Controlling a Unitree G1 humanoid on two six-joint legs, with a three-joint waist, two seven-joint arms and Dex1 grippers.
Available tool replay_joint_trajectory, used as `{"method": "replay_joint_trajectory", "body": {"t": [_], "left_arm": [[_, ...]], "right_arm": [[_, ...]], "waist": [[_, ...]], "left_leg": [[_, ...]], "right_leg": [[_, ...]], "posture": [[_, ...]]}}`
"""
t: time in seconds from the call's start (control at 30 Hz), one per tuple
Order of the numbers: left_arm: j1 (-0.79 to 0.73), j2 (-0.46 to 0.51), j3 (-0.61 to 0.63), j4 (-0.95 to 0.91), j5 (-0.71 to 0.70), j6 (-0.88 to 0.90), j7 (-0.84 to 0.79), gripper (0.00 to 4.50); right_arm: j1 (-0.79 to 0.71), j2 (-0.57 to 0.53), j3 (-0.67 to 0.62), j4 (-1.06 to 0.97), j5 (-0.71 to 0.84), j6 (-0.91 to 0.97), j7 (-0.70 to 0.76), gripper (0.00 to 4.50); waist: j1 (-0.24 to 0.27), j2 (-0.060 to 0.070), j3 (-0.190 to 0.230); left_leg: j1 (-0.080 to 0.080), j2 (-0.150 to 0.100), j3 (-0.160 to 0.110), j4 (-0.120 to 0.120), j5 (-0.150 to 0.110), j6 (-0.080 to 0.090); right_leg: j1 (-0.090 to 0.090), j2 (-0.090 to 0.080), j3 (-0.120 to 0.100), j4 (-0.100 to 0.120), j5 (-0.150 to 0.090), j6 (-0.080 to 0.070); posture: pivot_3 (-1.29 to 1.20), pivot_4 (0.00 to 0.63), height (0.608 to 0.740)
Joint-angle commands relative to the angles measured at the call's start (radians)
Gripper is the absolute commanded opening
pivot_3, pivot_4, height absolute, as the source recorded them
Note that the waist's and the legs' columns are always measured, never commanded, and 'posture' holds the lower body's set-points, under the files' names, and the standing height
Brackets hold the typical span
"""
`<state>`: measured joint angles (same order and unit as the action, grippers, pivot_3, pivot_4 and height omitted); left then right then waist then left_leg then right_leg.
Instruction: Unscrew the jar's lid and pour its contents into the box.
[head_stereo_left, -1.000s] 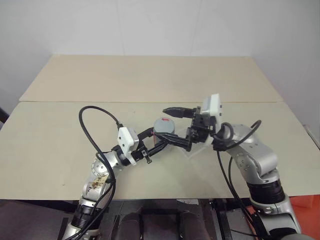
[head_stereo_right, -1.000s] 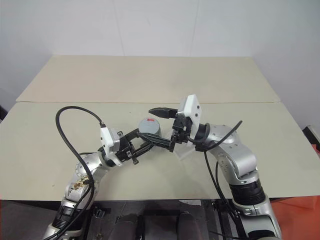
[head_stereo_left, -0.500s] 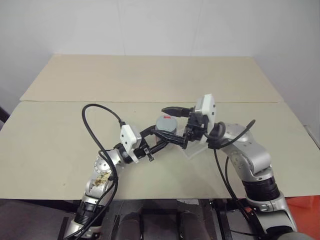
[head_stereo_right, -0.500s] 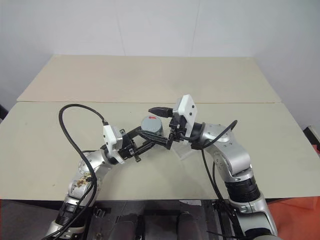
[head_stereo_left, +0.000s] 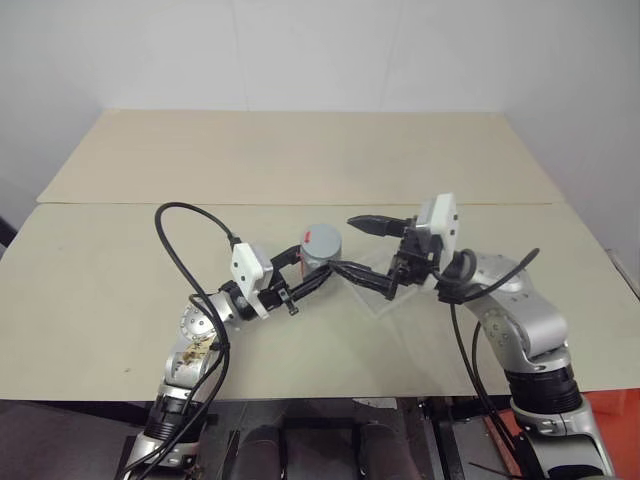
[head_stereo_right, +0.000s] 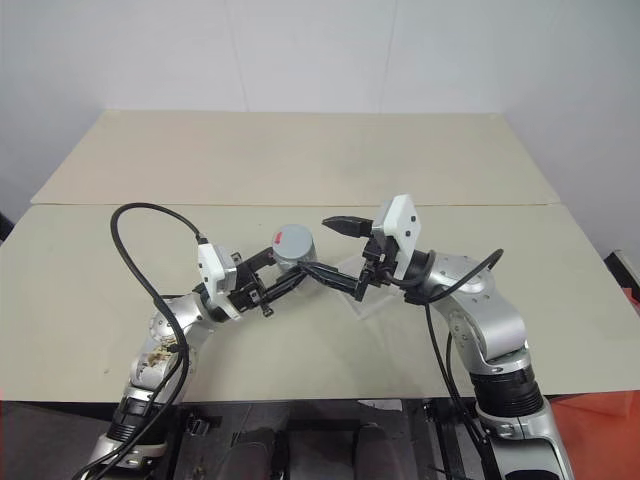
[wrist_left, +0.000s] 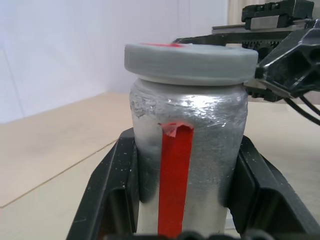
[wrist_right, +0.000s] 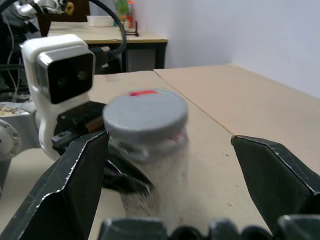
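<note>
While the jar (head_stereo_left: 319, 250) stands upright at frame centre with the lid (wrist_left: 190, 61) on, the left gripper (head_stereo_left: 312, 272) pinches its body. Right of it, the right gripper (head_stereo_left: 360, 248) hangs spread wide, apart from the lid. Beneath that gripper lies what looks like the box (head_stereo_left: 385, 292).

An indoor robot test room or lab, plain and sparsely furnished. Two pale beige surfaces (head_stereo_left: 300, 150) sit pushed together end to end, with a visible seam between them, against a bare white wall (head_stereo_left: 320, 50). The right wrist view looks across the room to another table (wrist_right: 125, 42) with dark legs, carrying a small white tray (wrist_right: 102, 20) and some colourful clutter too blurred to identify. Loose black cables (head_stereo_left: 190, 250) loop over the arms above the near surface. A patch of red floor (head_stereo_left: 610, 410) shows at the lower right corner.
</note>
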<state>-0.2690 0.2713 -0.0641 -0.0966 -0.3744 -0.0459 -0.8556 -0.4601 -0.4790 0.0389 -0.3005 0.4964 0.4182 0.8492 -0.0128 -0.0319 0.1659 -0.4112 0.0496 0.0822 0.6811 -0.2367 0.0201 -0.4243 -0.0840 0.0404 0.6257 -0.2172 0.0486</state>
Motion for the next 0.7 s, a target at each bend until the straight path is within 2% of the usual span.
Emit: {"method": "replay_joint_trajectory", "body": {"t": [0.03,0.3,0.43,0.6,0.7], "left_arm": [[0.000,0.000,-0.004,-0.022,-0.019,-0.032,-0.025,1.91],[-0.007,-0.008,-0.002,0.002,-0.010,-0.049,-0.029,1.91],[-0.011,-0.012,0.000,0.016,0.001,-0.062,-0.021,1.91],[-0.019,-0.027,-0.009,0.040,0.031,-0.093,0.001,1.91],[-0.025,-0.042,-0.013,0.052,0.043,-0.107,0.016,1.91]], "right_arm": [[0.004,-0.019,-0.046,-0.021,0.017,-0.031,0.013,4.46],[0.018,-0.055,-0.060,-0.031,0.026,-0.025,0.051,4.46],[0.024,-0.093,-0.064,-0.059,0.083,0.019,0.106,4.46],[-0.002,-0.092,-0.036,-0.130,0.102,0.074,0.057,4.46],[-0.022,-0.058,-0.002,-0.152,0.041,0.066,-0.018,4.46]], "waist": [[0.001,0.000,0.000],[0.000,0.000,0.000],[0.001,0.000,0.000],[-0.001,0.000,0.000],[-0.001,0.000,0.000]], "left_leg": [[0.000,0.000,0.000,0.000,0.000,0.000],[0.000,0.000,0.000,0.000,0.000,0.000],[0.000,0.000,0.000,0.000,0.000,0.000],[0.000,0.000,0.000,0.000,0.000,0.000],[0.000,0.000,0.000,0.000,0.000,0.000]], "right_leg": [[0.000,0.000,0.000,0.000,0.000,0.000],[0.000,0.000,0.000,0.000,0.000,0.000],[0.000,0.000,0.000,0.000,0.000,0.000],[0.000,0.000,0.000,0.000,0.000,0.000],[0.000,0.000,0.000,0.000,0.000,0.000]], "posture": [[0.00,0.150,0.740],[0.00,0.150,0.740],[0.00,0.150,0.740],[0.00,0.150,0.740],[0.00,0.150,0.740]]}}
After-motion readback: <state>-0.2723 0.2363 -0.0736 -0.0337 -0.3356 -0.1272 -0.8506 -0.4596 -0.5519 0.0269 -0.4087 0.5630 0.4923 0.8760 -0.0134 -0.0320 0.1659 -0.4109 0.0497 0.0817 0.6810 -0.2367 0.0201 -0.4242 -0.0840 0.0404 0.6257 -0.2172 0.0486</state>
